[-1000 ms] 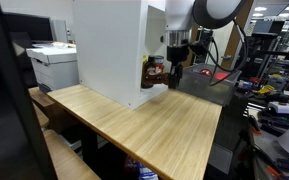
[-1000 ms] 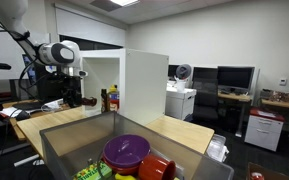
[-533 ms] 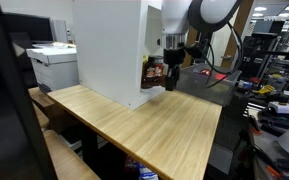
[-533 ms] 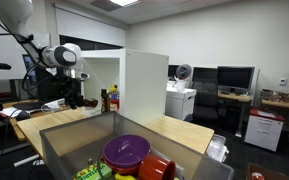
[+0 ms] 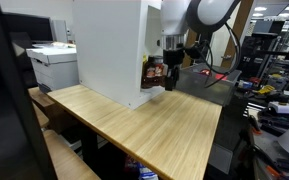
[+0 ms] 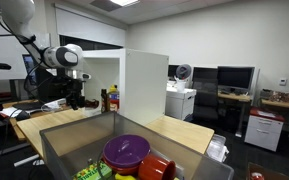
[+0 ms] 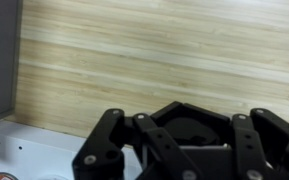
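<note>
Wrist view: tool (image 7: 192,135) pressed together, empty, over table (image 7: 164,50). In an exterior view it hovers beside white cabinet (image 5: 109,45), near bottles (image 5: 156,72). Looks like approach step; a grab needs it spread first.

White open-fronted cabinet (image 6: 144,80): I count one.
Small bottles (image 6: 112,98) inside it: I make out two, blurred.
Light wooden table (image 5: 154,125): one.
Clear plastic bin (image 6: 74,122): one.
Purple round bowl (image 6: 126,151): one.
</note>
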You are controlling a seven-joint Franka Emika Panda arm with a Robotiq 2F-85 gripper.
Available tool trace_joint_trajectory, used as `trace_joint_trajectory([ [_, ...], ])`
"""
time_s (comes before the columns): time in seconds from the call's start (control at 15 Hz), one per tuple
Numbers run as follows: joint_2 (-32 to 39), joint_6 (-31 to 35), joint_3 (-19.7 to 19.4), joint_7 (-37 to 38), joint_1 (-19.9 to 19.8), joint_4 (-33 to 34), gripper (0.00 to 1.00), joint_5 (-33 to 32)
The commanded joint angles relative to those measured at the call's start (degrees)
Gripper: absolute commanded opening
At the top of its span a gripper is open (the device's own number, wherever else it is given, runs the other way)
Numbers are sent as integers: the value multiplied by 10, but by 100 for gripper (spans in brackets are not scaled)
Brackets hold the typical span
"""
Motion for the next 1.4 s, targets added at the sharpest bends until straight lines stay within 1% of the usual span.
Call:
trace_joint_trajectory([
  [0.0, 1, -8, -1, -25, -6, 10, 0, 12],
  [0.8, 14, -11, -1, -25, -2, 13, 0, 7],
  [1.27, 23, -18, 0, -27, -2, 23, 0, 14],
  [1.33, 24, -19, 0, -26, -2, 23, 21, 13],
])
